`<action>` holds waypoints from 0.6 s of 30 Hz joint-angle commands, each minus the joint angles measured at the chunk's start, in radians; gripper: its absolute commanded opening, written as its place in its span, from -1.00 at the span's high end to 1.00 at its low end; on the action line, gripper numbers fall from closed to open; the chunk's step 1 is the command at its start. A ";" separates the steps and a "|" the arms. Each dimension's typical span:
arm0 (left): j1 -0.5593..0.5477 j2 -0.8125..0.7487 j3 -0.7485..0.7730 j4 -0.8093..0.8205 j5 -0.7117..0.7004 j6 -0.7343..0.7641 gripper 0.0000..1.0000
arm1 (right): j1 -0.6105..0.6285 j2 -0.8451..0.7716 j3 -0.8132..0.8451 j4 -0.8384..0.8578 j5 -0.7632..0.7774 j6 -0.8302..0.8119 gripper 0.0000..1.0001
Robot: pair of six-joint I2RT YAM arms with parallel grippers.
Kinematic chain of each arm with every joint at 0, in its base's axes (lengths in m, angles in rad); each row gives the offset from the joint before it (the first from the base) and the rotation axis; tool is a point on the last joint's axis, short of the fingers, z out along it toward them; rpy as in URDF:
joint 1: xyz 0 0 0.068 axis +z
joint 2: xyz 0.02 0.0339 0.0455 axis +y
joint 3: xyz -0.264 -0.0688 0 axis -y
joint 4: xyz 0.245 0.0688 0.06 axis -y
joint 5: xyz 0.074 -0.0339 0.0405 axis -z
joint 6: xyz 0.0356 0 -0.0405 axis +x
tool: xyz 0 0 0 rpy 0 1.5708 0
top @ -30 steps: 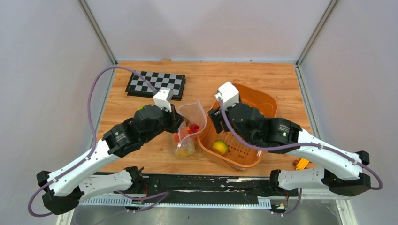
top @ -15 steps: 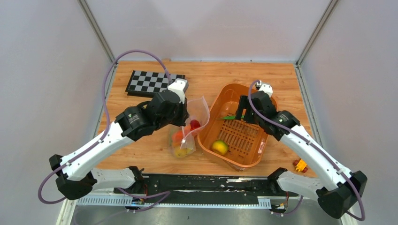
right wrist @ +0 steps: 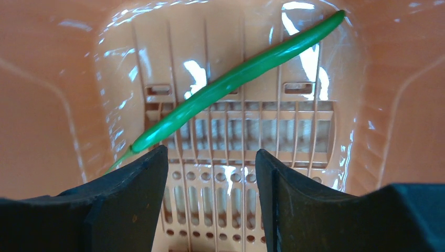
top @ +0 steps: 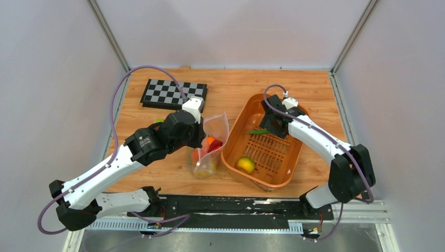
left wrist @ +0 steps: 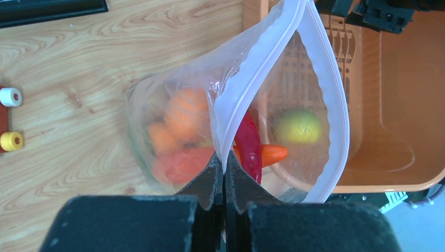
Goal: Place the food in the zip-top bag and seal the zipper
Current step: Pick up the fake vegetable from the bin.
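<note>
The clear zip-top bag (top: 212,144) stands open on the table, left of the orange basket. My left gripper (top: 202,137) is shut on the bag's near rim (left wrist: 224,157) and holds the mouth open. The pale zipper strip (left wrist: 336,105) runs round the mouth. Inside the bag lie orange balls (left wrist: 186,105), a red chilli (left wrist: 251,147) and a carrot (left wrist: 270,154). My right gripper (top: 270,123) is open and empty inside the basket, its tips (right wrist: 211,157) just short of a long green pepper (right wrist: 236,79) lying on the basket floor. A yellow-green fruit (top: 245,164) lies at the basket's near end.
The orange basket (top: 283,178) sits right of the bag; its walls (right wrist: 47,105) enclose my right gripper. A chessboard (top: 174,94) lies at the far left. Little block toys (left wrist: 10,118) lie on the table left of the bag.
My right gripper has come down into the far end of the basket, over the green pepper. My left gripper has kept its hold on the bag's rim.
</note>
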 commanded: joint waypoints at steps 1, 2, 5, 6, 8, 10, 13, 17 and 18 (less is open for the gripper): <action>0.004 -0.031 -0.026 0.079 0.033 -0.009 1.00 | -0.001 0.058 0.058 -0.073 0.174 0.189 -0.22; 0.004 -0.030 -0.026 0.081 0.032 -0.009 1.00 | -0.001 0.067 0.053 -0.068 0.197 0.215 -0.22; 0.004 -0.022 -0.023 0.081 0.031 0.003 1.00 | -0.004 0.084 0.030 -0.029 0.249 0.255 -0.19; 0.004 -0.018 -0.020 0.080 0.032 0.007 1.00 | -0.007 0.091 0.026 -0.004 0.253 0.249 -0.19; 0.004 -0.012 -0.015 0.076 0.033 0.015 1.00 | -0.014 0.110 0.020 0.036 0.242 0.236 -0.19; 0.004 -0.013 -0.013 0.072 0.034 0.016 1.00 | -0.029 0.131 0.022 0.072 0.210 0.212 -0.18; 0.004 -0.020 -0.013 0.071 0.026 0.015 0.99 | -0.045 0.164 0.019 0.104 0.196 0.227 -0.14; 0.004 -0.021 -0.001 0.062 0.014 0.017 0.99 | -0.051 0.195 0.018 0.156 0.207 0.228 -0.12; 0.004 -0.024 0.001 0.063 0.017 0.016 0.99 | -0.050 0.205 0.020 0.160 0.204 0.229 -0.11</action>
